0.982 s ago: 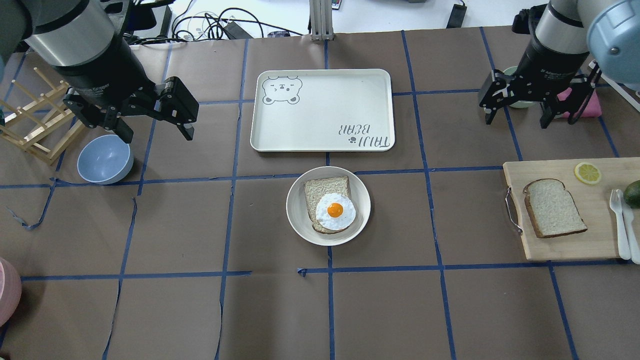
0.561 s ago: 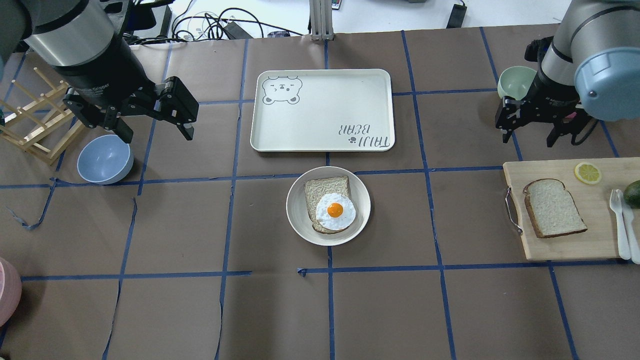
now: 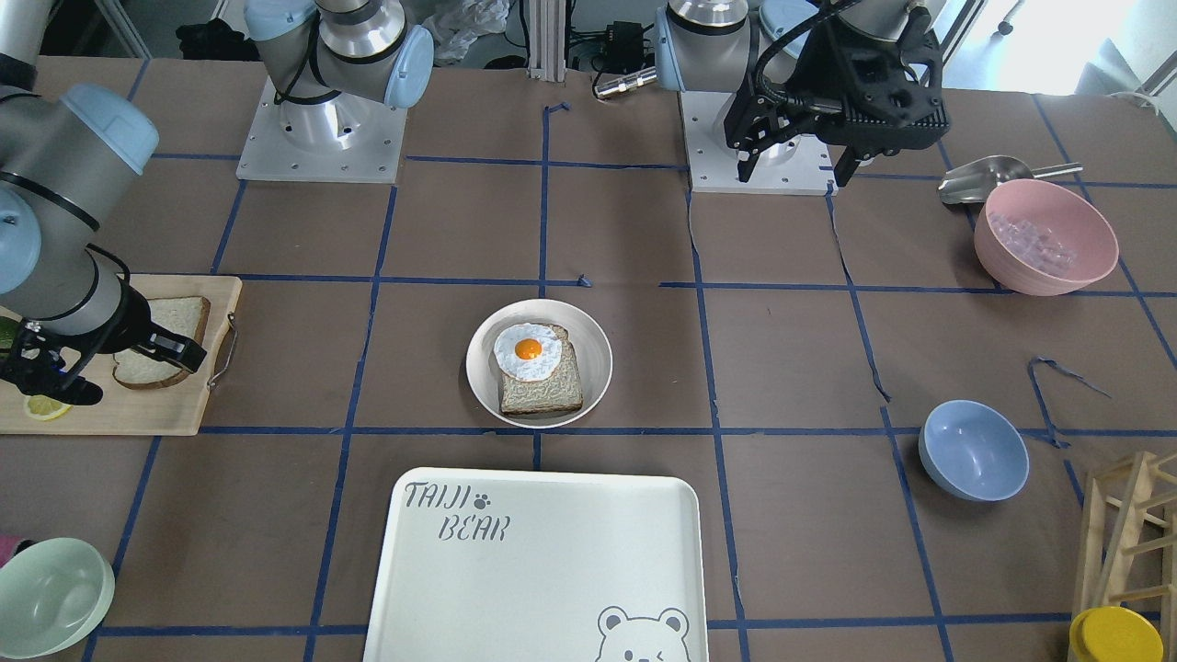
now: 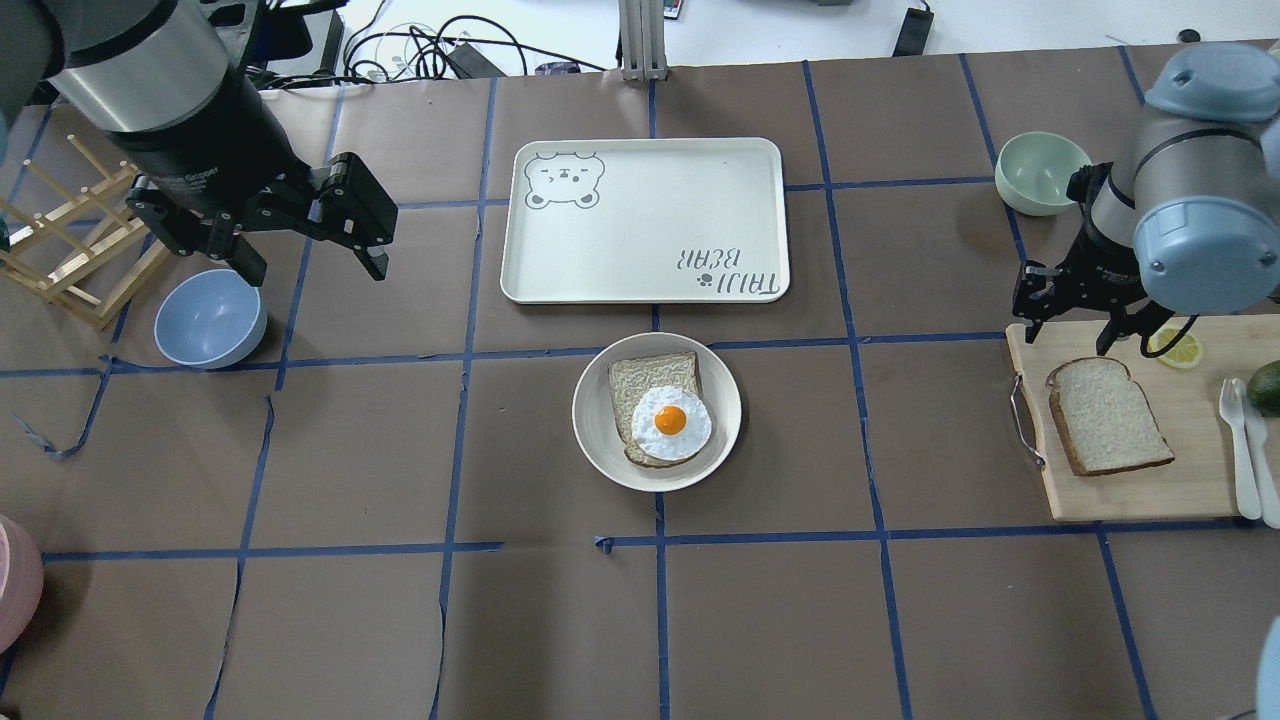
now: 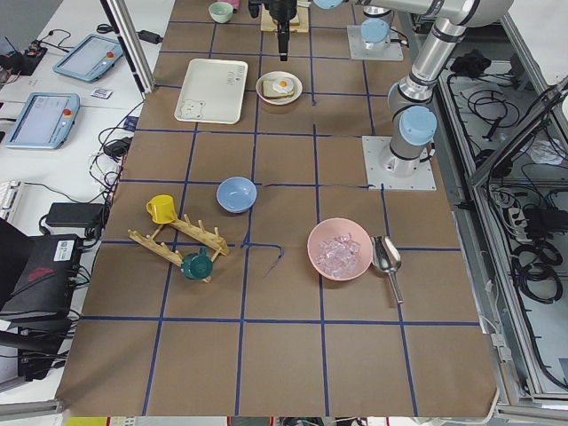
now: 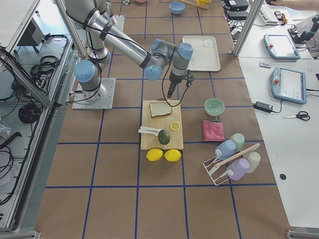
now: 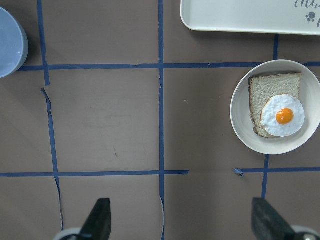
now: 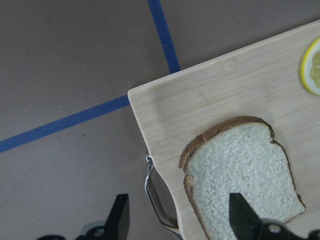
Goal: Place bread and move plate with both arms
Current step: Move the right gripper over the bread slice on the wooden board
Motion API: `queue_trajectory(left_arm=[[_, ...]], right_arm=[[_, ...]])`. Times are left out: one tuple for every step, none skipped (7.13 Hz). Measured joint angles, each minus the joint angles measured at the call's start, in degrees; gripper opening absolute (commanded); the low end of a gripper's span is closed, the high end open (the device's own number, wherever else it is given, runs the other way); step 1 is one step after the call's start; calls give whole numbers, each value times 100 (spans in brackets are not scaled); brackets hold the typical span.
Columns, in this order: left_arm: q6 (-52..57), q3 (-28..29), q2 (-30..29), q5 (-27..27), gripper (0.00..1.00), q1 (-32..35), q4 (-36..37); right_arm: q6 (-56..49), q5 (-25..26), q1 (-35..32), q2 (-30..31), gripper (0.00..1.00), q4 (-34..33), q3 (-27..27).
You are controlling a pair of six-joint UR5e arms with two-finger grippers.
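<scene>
The bread [image 4: 1108,416] lies flat on a wooden cutting board [image 4: 1130,490] at the right. It also shows in the right wrist view [image 8: 245,175]. My right gripper [image 4: 1068,335] is open and empty, above the board's far left corner, just beyond the bread; the right wrist view shows it too [image 8: 180,212]. The plate [image 4: 590,420] sits at the table's middle and holds a greyer slice topped with a fried egg [image 4: 670,422]. My left gripper [image 4: 315,270] is open and empty, high over the left side, far from the plate. The left wrist view shows the plate [image 7: 240,115] at the right.
A white bear-print tray [image 4: 645,220] lies just beyond the plate. A blue bowl [image 4: 210,318] and a wooden rack [image 4: 70,240] are at the left. A green bowl [image 4: 1042,172] is beyond the board. A lemon slice [image 4: 1178,348], white cutlery [image 4: 1240,440] and an avocado [image 4: 1266,388] share the board.
My right arm has swung toward the near side and lowered, from beside the green bowl to over the cutting board's far edge. The left arm has not moved.
</scene>
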State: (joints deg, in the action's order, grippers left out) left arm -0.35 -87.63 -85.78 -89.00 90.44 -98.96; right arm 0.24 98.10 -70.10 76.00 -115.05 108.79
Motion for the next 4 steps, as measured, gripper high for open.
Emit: queue_trajectory(left_arm=[[2, 0, 0, 3, 100, 0, 0], [4, 0, 0, 4, 100, 0, 0], [2, 0, 0, 5, 100, 0, 0], [3, 0, 0, 3, 100, 0, 0]], right_arm=[[73, 85, 21, -148, 74, -112, 22], [179, 147, 28, -279, 70, -170, 29], [250, 186, 30, -374, 69, -196, 33], [283, 242, 31, -446, 69, -208, 35]])
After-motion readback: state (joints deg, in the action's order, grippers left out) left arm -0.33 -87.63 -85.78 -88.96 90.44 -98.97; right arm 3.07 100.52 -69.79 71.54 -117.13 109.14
